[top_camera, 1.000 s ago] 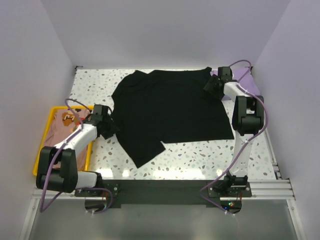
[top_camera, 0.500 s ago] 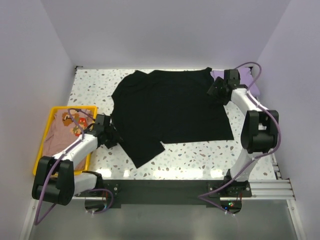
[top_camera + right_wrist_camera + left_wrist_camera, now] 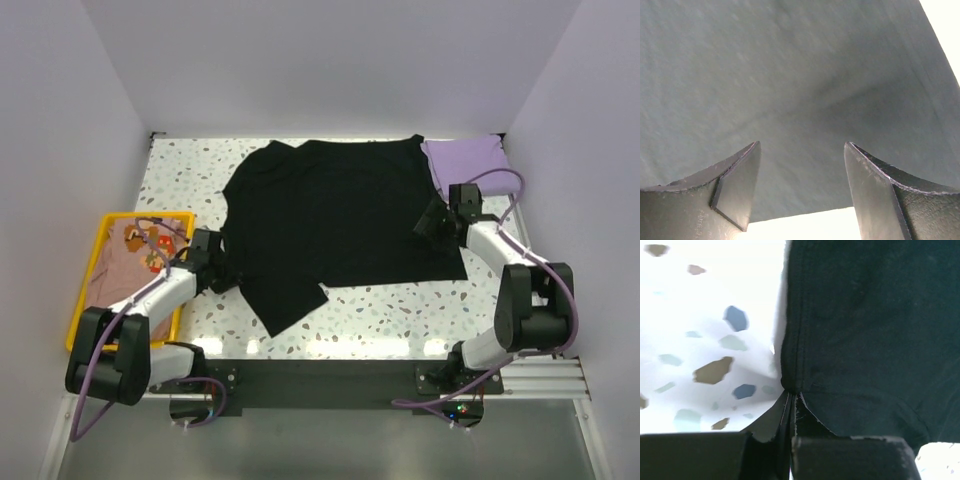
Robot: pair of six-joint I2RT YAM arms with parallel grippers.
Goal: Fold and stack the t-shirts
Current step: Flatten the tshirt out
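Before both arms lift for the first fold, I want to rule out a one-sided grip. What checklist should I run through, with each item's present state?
1. Left gripper shut on the black t-shirt at its left edge: ok.
2. Right gripper shut on the shirt's right side: not ok; it is open, with black cloth below it.
3. Black t-shirt spread flat on the table: ok in the top view.
4. Lavender t-shirt clear of the black one: cannot tell; they meet at the far right corner.
5. Peach t-shirt out of the way in the yellow tray: ok.
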